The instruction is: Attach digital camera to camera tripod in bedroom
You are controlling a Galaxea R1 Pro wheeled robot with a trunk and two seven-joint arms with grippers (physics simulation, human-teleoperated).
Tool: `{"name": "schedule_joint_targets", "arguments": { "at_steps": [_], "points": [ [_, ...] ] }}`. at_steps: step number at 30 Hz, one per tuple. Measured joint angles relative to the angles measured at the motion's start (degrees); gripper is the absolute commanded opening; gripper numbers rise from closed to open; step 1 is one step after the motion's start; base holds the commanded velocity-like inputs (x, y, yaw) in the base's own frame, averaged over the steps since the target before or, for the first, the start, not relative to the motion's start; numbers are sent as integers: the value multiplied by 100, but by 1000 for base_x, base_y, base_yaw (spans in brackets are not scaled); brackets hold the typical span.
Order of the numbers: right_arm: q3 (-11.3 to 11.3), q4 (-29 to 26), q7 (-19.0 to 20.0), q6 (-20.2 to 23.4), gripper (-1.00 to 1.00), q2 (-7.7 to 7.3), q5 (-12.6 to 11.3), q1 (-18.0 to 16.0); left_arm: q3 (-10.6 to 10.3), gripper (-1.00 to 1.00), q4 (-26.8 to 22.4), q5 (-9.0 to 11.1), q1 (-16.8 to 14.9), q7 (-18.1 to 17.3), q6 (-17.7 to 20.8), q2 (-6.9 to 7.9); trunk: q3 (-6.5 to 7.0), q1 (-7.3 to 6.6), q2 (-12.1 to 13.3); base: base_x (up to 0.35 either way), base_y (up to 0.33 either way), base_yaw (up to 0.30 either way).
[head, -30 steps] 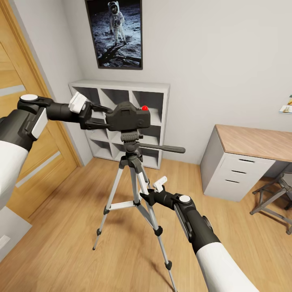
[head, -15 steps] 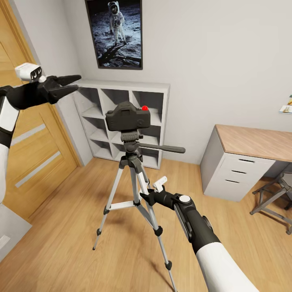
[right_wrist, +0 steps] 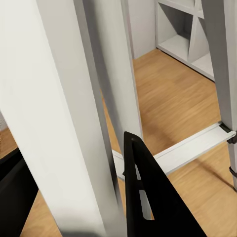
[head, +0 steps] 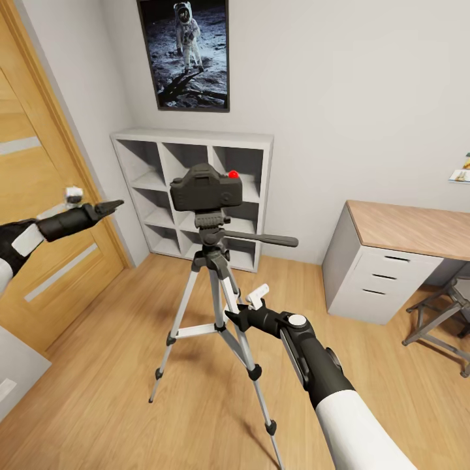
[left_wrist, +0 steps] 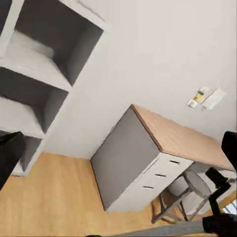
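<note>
Black red-dotted digital camera (head: 205, 187) atop camera tripod (head: 215, 287)

Saw camera tripod (right_wrist: 64, 113) legs up close, pale silver, running top to bottom. Right gripper (right_wrist: 84, 197) fingers sat either side of the nearest leg. Wood floor (right_wrist: 173, 98) behind, white cube shelf (right_wrist: 182, 34) upper right.
</note>
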Motion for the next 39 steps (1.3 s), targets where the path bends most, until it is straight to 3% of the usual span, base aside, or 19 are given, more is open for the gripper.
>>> {"name": "schedule_joint_targets", "arguments": {
  "at_steps": [1,2,3,4,8,10,13,15,18,24,27,33,39],
  "points": [
    [-1,0,1,0,-100,0,6,0,16,100,160,-39,14,285,-2,-8,1,0,0,0,0,0],
    [5,0,1,2,-100,0,-3,0,-15,100,339,-175,110,885,-16,-30,0,0,0,0,0,0],
    [0,-2,4,2,-100,0,8,-1,1,100,415,-244,195,1217,-30,-44,0,1,1,0,0,0],
    [6,-4,4,6,-100,0,3,0,-11,100,514,-371,395,1850,-61,-82,0,-1,-1,0,0,0],
    [9,-7,6,8,-100,1,4,1,7,100,655,-533,1080,3509,-381,-257,0,0,0,0,0,0],
    [8,-2,5,6,-100,0,2,1,20,100,687,-550,1450,4091,-709,-371,0,0,-1,0,0,0],
    [2,5,4,1,-100,0,3,0,43,100,705,-527,2007,4596,-1200,-476,0,0,-1,0,0,0],
    [4,11,1,-1,-100,0,-5,0,55,100,711,-456,2290,4733,-1417,-509,0,0,-1,0,0,0],
    [2,18,0,-2,-100,0,-8,-3,67,100,715,-152,2812,4891,-1702,-543,0,0,-1,0,0,0],
    [0,25,-2,-8,-100,0,-10,-1,75,100,707,751,3975,5114,-1883,-492,0,-1,-2,0,0,0],
    [0,29,-2,-12,-100,0,-13,-1,70,100,708,1016,4435,5193,-1894,-489,0,-1,-2,0,0,0],
    [-3,30,2,-11,-100,1,-9,-3,69,100,713,1160,5152,5233,-1874,-651,0,0,-1,0,0,0],
    [1,30,7,-12,-100,1,-10,0,64,100,715,1170,5916,5263,-1867,-1056,0,0,-2,0,0,0]
  ]
}}
